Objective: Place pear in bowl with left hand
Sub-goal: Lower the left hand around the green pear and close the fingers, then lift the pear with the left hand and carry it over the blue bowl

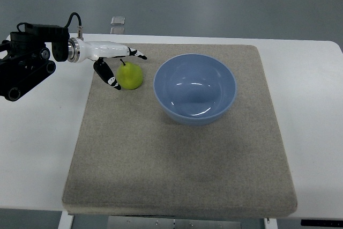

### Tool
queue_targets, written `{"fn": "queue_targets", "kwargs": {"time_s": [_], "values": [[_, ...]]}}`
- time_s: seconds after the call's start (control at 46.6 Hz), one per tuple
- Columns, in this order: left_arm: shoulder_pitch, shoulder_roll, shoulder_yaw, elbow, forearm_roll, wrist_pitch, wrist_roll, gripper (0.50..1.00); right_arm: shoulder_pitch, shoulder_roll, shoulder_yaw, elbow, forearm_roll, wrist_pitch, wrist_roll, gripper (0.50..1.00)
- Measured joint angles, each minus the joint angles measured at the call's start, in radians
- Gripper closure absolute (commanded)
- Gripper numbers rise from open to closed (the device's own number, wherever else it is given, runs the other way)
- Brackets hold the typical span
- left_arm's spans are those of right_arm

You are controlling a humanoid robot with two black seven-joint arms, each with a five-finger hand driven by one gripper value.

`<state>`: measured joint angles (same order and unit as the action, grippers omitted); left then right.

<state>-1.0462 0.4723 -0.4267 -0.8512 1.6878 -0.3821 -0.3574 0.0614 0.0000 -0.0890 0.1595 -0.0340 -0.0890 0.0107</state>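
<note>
A green pear with a short stem lies on the grey mat, just left of the light blue bowl, which holds nothing. My left hand comes in from the left edge and hovers around the pear, with white fingers stretched above it and the thumb down at its left side. The fingers are spread and do not close on the fruit. The right arm is out of sight.
The grey mat covers most of the white table. A small clear object lies on the floor beyond the table's far edge. The black arm housing sits over the table's left part.
</note>
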Motion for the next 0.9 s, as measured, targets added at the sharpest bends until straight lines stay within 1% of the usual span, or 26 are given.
{"fn": "queue_targets", "kwargs": {"time_s": [0.172,0.258,0.3,0.322,0.343,0.365,0.408,0.472,0.494,0.536,0.558,0.622,0.708,0.73,0.901], "values": [[0.000,-0.018,0.007,0.001,0.004,0.001,0.000,0.527,0.000,0.000,0.000,0.000,0.000,0.000,0.000,0.576],[0.002,-0.024,0.016,0.001,0.004,0.006,0.000,0.549,0.000,0.000,0.000,0.000,0.000,0.000,0.000,0.576],[0.002,-0.026,0.019,0.001,0.005,0.010,0.000,0.568,0.000,0.000,-0.001,0.000,0.000,0.000,0.000,0.576],[0.002,-0.026,0.020,0.002,0.005,0.012,0.000,0.587,0.000,0.000,-0.001,0.000,0.000,0.000,0.000,0.576],[0.002,-0.026,0.020,0.003,0.006,0.013,0.000,0.617,0.000,0.000,0.000,0.000,0.000,0.000,0.000,0.576],[0.002,-0.026,0.020,0.003,0.007,0.013,0.000,0.632,0.000,0.000,0.000,0.000,0.000,0.000,0.000,0.576],[0.002,-0.026,0.020,0.006,0.007,0.014,0.000,0.636,0.000,0.000,0.000,0.000,0.000,0.000,0.000,0.576],[0.002,-0.026,0.021,0.014,0.007,0.014,-0.001,0.688,0.000,0.000,0.000,0.000,0.000,0.000,0.000,0.574],[0.002,-0.026,0.021,0.018,0.007,0.014,-0.001,0.692,0.000,0.000,0.000,0.000,0.000,0.000,0.000,0.576],[0.002,-0.026,0.022,0.025,0.007,0.014,-0.001,0.726,0.000,0.000,0.000,0.000,0.000,0.000,0.000,0.576],[0.002,-0.026,0.022,0.028,0.007,0.014,-0.001,0.750,0.000,0.000,0.000,0.000,0.000,0.000,0.000,0.576],[0.002,-0.026,0.022,0.032,0.007,0.014,-0.001,0.844,0.000,0.000,0.000,0.000,0.000,0.000,0.000,0.576],[0.002,-0.026,0.026,0.032,0.007,0.014,-0.002,0.992,0.000,0.000,0.000,0.000,0.000,0.000,0.000,0.576],[0.002,-0.026,0.027,0.032,0.007,0.014,-0.002,1.000,0.000,0.000,0.000,0.000,0.000,0.000,0.000,0.574],[0.002,-0.026,0.028,0.032,0.003,0.014,-0.002,1.000,0.000,0.000,0.000,0.000,0.000,0.000,0.000,0.576]]}}
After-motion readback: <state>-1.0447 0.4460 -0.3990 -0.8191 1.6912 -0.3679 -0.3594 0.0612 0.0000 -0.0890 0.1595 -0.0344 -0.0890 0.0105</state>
